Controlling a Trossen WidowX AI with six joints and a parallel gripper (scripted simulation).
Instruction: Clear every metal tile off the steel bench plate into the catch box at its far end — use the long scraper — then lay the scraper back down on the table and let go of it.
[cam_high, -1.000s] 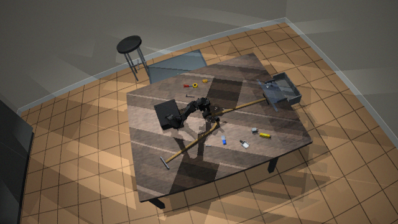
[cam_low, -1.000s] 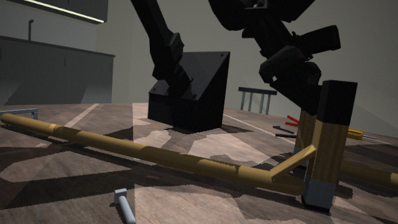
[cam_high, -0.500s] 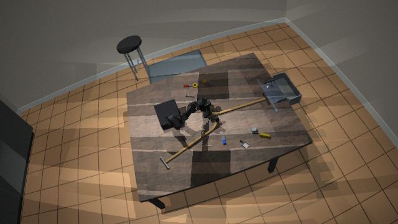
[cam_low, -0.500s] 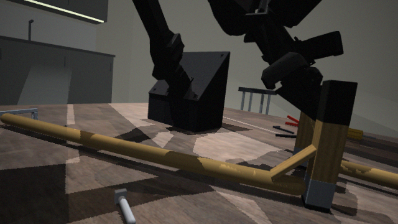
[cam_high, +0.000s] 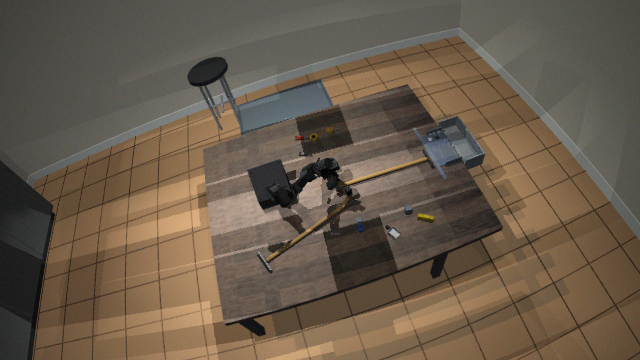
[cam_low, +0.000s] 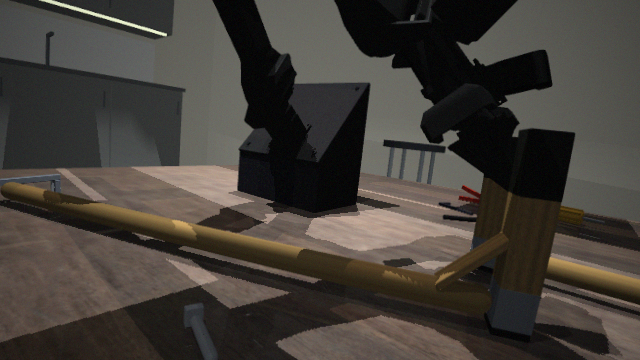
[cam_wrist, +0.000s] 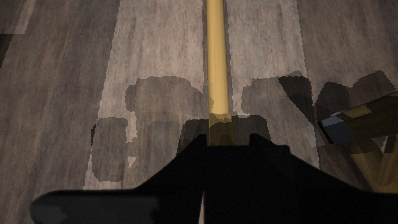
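Observation:
The long scraper (cam_high: 385, 171) (cam_wrist: 217, 60) has a wooden pole running from my gripper to the steel plate (cam_high: 442, 151); its head is hard to make out behind a clear bluish panel. My gripper (cam_high: 345, 186) (cam_low: 492, 167) (cam_wrist: 227, 140) is shut on the scraper's black-topped upright grip, low over the table. In the exterior view the foot of this grip is partly hidden behind the second tool's post. Small grey metal tiles (cam_high: 435, 135) show on the plate, too small to count. The grey catch box (cam_high: 469, 144) adjoins its far end.
A second pole tool (cam_high: 310, 231) (cam_low: 250, 250) lies toward the front left, its post (cam_low: 527, 240) close beside my gripper. Pliers (cam_high: 299, 138), a tape roll (cam_high: 313, 137) and a yellow-handled tool (cam_high: 330, 130) lie at the back. A grey cube (cam_high: 408, 210) and yellow cylinder (cam_high: 426, 218) lie front right.

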